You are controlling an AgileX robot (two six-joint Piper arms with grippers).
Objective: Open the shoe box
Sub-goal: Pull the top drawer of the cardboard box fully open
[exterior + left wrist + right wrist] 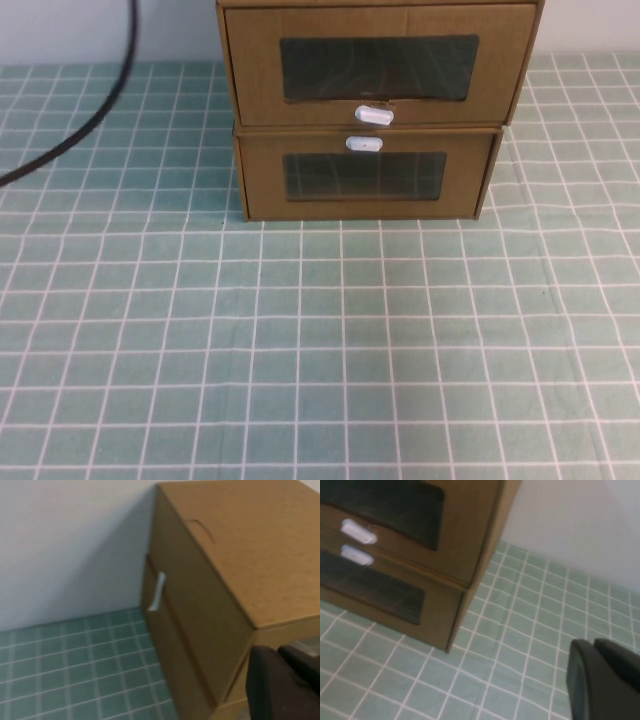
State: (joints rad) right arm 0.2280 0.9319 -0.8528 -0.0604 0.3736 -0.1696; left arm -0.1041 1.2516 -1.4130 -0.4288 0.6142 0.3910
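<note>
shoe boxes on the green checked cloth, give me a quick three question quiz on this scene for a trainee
1. True or false: of the two stacked brown cardboard shoe boxes, the lower box stands pulled open under the upper box.
2. Where does the black cable lie? A) on the robot's left of the boxes B) on its right C) on top of them
3. The left gripper is near the boxes, and the shut right gripper is above the green checked cloth. How many of them show in the high view?
Key: 1 false; 2 A; 3 none
</note>
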